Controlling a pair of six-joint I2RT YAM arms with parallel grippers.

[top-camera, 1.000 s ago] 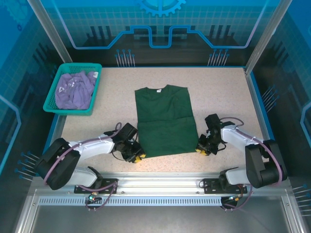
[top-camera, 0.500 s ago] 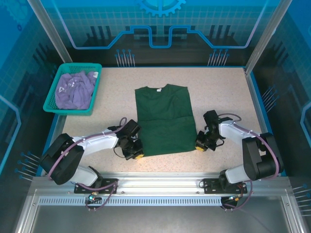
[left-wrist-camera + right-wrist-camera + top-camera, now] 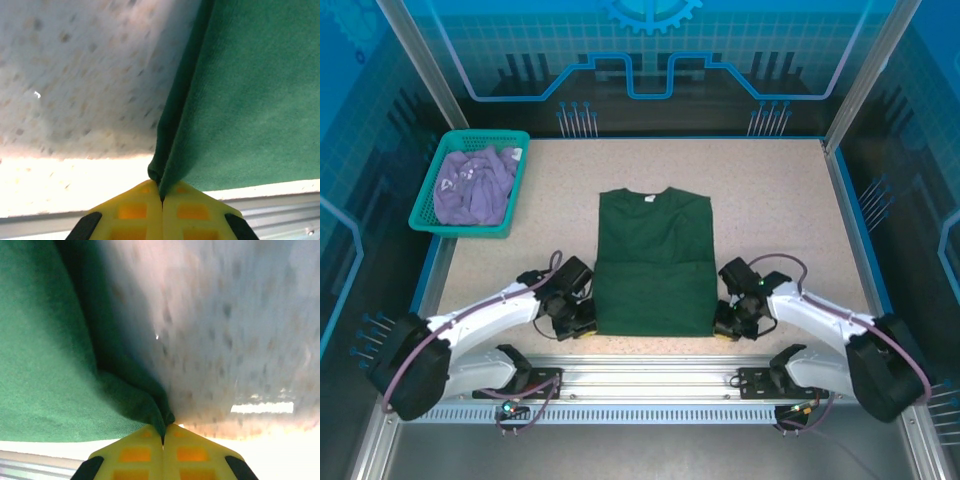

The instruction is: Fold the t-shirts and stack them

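The speckled tabletop carries the dark green t-shirt spread flat at its middle, collar at the far side, hem at the near side. At the far left, the teal mesh basket holds the crumpled lavender t-shirt. Each hold is on a thin bit of cloth at the very fingertips, so a corner could slip out once lifted. If one side travels faster than the other, the fold would likely land skewed or bunched. The left end effector is pressed together, pinching the green shirt's near left hem corner; the right end effector is likewise clamped on the near right corner, with the cloth gathered into a small pucker there
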